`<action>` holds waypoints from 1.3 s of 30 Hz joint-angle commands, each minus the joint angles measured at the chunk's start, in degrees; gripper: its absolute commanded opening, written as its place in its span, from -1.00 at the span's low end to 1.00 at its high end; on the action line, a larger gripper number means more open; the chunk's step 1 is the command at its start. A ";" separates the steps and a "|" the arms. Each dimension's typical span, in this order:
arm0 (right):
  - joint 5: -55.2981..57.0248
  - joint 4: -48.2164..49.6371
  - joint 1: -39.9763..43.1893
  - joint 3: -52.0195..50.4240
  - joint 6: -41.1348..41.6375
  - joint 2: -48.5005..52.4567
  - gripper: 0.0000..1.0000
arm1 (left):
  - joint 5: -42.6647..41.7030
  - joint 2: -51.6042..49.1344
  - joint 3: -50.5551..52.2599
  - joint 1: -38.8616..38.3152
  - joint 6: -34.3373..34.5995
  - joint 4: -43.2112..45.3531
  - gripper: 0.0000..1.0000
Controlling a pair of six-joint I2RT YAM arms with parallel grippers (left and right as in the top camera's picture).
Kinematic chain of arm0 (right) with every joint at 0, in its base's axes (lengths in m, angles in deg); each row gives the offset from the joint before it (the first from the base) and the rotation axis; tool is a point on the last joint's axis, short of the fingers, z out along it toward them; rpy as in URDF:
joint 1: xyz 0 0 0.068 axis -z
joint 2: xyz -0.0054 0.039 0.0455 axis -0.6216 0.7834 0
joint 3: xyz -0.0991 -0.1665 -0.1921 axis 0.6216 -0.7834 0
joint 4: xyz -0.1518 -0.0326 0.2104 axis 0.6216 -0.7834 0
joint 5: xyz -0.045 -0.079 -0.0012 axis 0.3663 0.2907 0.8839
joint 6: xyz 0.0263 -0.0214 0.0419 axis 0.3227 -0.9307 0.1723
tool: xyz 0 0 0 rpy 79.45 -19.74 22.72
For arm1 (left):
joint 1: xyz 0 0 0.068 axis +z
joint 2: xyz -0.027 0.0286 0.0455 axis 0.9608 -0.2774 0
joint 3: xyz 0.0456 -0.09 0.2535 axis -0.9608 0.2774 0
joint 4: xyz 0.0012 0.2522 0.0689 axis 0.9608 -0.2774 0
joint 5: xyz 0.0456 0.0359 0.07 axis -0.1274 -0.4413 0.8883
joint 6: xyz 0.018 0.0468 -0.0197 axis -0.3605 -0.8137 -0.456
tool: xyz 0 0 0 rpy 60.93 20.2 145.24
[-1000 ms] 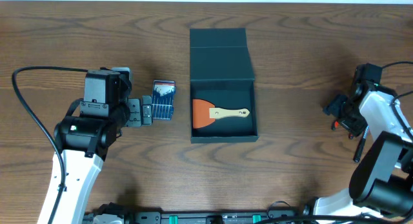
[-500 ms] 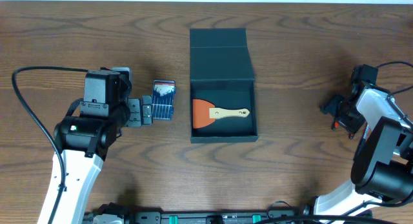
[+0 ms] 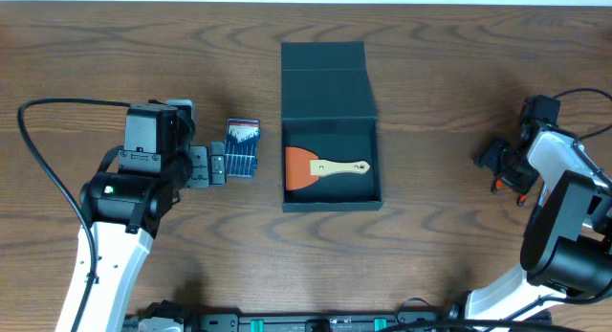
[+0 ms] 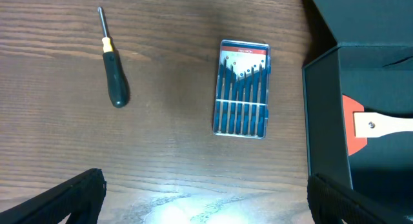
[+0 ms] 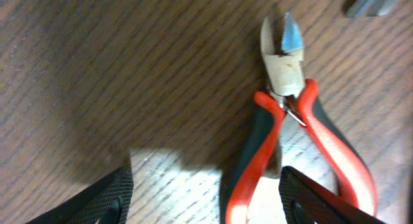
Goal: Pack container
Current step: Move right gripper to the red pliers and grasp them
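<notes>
Container [image 3: 330, 136] at the middle of the bench, a little toward the far edge, open, its flap lid laid flat toward that edge. Inside, on the floor at the near end, a scraper [image 3: 325, 167] with an orange blade and a pale wooden handle, lying crosswise, blade to the left wall. In the left wrist view, only the container's left wall [image 4: 322, 114] and the blade end of the scraper [image 4: 374, 125] showing.

Just left of the container, apart from its wall, a blue case [image 3: 242, 148] of small screwdrivers, lying flat, clear lid up [image 4: 241, 88]. Farther toward the left edge, a lone screwdriver [image 4: 113, 75] with a dark handle, tip toward the far edge, well apart from the case; hidden under the arm in the overhead view.

Left gripper [image 3: 206, 166] hanging just left of the blue case, fingers [image 4: 64, 198] spread wide, holding nothing. Black cable [image 3: 38, 150] looping from the left arm toward the left edge.

Near the right edge, right gripper [image 3: 499, 165] low over a pair of side cutters [image 5: 290, 121] with red and black handles, nose toward the top of the wrist view. Fingers [image 5: 97, 198] spread apart, only one handle lying between them; contact impossible to tell. Between this gripper and the container, only bare wood.
</notes>
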 commanded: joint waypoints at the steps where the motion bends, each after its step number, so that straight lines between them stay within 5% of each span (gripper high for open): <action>1: -2.16 0.07 0.57 -0.33 -0.66 2.10 0.46 | 0.90 -0.22 -1.20 0.28 -0.94 -0.15 0.97; 13: -3.67 -0.15 0.57 -0.46 -0.70 5.20 0.34 | 0.90 -0.22 -1.20 0.28 -0.96 -0.13 0.97; 18: -3.67 -0.39 0.57 -0.46 -0.68 5.20 -0.28 | 0.87 -0.22 -1.20 0.28 -0.96 -0.15 0.97; 26: -3.67 -0.90 0.57 -0.46 -0.68 5.20 -0.93 | 0.87 -0.22 -1.20 0.28 -0.96 -0.15 0.97; 39: -4.94 -3.28 -0.37 -0.17 -1.64 4.72 -0.98 | 0.87 -0.22 -1.20 0.28 -0.94 -0.15 0.97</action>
